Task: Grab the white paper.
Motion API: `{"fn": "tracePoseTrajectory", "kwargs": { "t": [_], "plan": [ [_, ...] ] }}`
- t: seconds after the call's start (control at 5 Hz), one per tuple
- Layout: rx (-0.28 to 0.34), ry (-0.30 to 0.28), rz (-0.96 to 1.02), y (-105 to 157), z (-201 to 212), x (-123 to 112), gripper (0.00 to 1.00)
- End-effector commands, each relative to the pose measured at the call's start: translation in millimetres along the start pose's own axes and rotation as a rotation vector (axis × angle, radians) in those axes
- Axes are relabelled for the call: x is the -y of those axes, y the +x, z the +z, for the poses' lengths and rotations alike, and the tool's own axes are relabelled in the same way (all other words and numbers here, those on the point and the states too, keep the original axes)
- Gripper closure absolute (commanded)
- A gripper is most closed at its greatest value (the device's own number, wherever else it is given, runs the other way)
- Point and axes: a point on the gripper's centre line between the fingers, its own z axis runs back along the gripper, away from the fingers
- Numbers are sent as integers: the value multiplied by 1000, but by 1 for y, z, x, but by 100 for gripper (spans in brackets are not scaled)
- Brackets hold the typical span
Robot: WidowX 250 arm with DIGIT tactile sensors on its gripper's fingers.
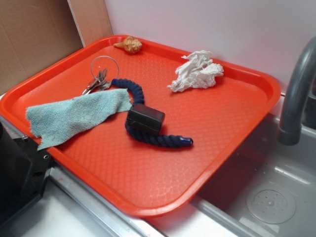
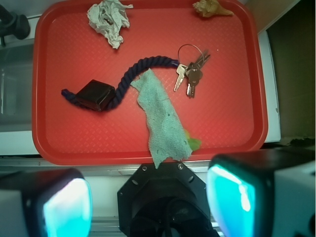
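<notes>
The white paper (image 1: 196, 72) (image 2: 109, 20) is lying crumpled on the red tray (image 1: 207, 138) (image 2: 232, 118), near the tray's far edge by the wall in the exterior view, and nothing is touching it. Taking the paper as reference: the navy rope (image 1: 143, 113) (image 2: 143, 69) is curving across the tray's middle, well apart from the paper, and a small black box (image 1: 145, 119) (image 2: 96, 94) is sitting on the rope. Beyond the rope, a teal cloth (image 1: 74, 116) (image 2: 163, 121) is lying flat, one end overlapping the rope and the other hanging over the tray's rim. A bunch of keys (image 1: 98, 79) (image 2: 191, 71) is resting just beside the cloth. A tan shell (image 1: 130, 45) (image 2: 211, 8) is sitting along the same far edge as the paper, well apart from it. The claw (image 2: 148, 202) is standing wide open off the tray, on the side opposite the paper, holding nothing. The tray is resting partly over a steel sink (image 1: 266, 197), beside a grey faucet (image 1: 296, 94).
</notes>
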Motion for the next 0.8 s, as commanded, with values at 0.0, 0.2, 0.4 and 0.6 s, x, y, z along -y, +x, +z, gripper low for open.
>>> {"fn": "tracePoseTrajectory", "kwargs": {
  "t": [0.0,0.2,0.4,0.6],
  "plan": [
    [0,0,0,0,0,0,0],
    [-40,33,34,46,-54,-11,0],
    [44,32,-4,97,-82,-8,0],
    [105,38,-16,132,-107,-8,0]
  ]
}}
